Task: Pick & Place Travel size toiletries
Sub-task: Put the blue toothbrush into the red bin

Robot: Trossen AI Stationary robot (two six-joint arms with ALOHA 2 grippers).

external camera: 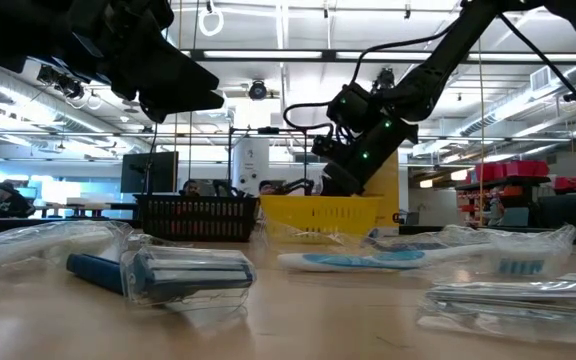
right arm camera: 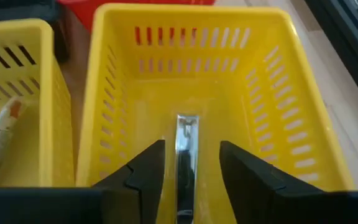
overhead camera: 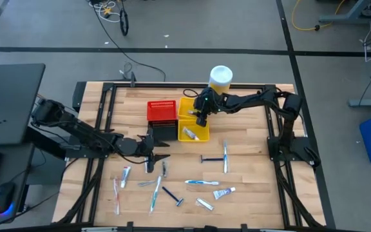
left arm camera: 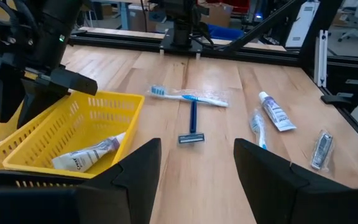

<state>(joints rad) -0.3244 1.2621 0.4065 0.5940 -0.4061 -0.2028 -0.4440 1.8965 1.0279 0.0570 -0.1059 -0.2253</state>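
Nearest the low camera lies a wrapped razor (external camera: 183, 275), one of about ten toiletries (overhead camera: 172, 187) not yet binned. Two are in: a tube (left arm camera: 86, 154) in the near yellow bin (left arm camera: 114, 109), a silver packet (right arm camera: 186, 149) in the far one (right arm camera: 278, 93), beneath the right gripper (right arm camera: 190, 163), jaws parted and empty. Left gripper (left arm camera: 194, 171) hovers wide, empty.

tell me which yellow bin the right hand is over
The yellow bin nearest the large bottle; the other yellow bin holds a tube.

Wooden table (overhead camera: 250, 174), scattered toiletries (overhead camera: 201, 183), red bin (overhead camera: 161, 111), yellow bins (overhead camera: 194, 126)
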